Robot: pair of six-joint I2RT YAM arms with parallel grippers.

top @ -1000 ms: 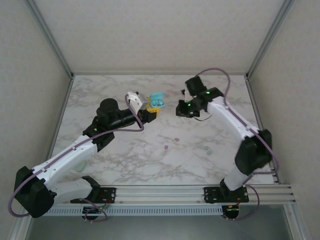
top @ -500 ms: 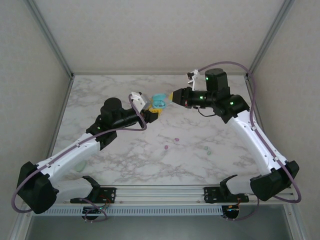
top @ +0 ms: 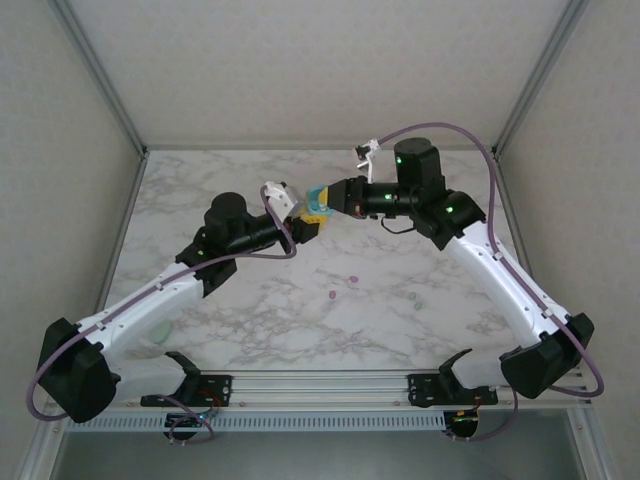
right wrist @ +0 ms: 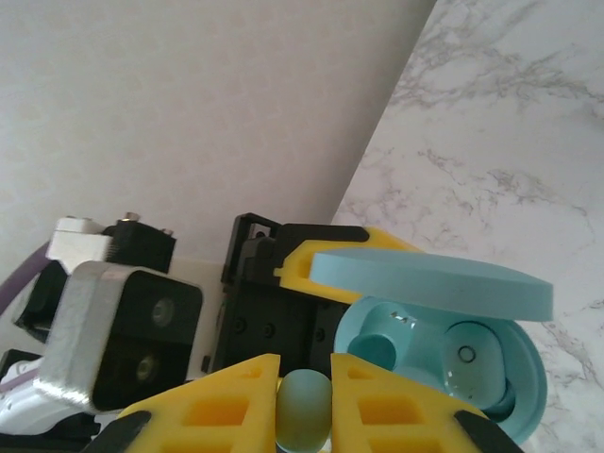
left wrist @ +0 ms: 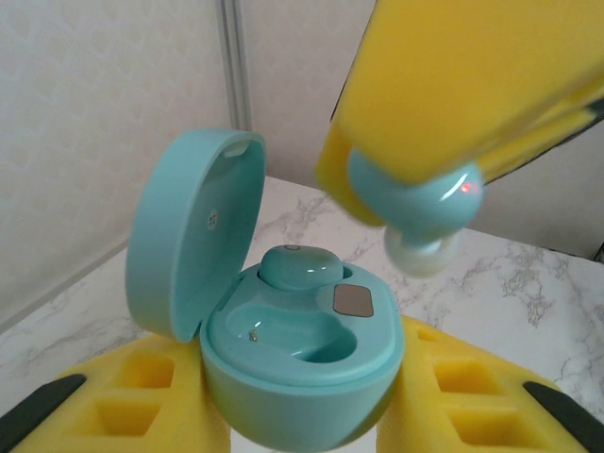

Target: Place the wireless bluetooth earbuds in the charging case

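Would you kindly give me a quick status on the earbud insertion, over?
Left gripper shut on open charging case. Right gripper shut on teal earbud, close above case. One slot empty. Nothing between them.

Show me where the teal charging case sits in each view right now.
Top external: the teal charging case is upper centre, where the two arms meet.
Left wrist: the case is bottom centre, lid open to the left.
Right wrist: the case is lower right, lid raised over the sockets.
Shared landmark: the yellow fingers of the left gripper, clamping the case.
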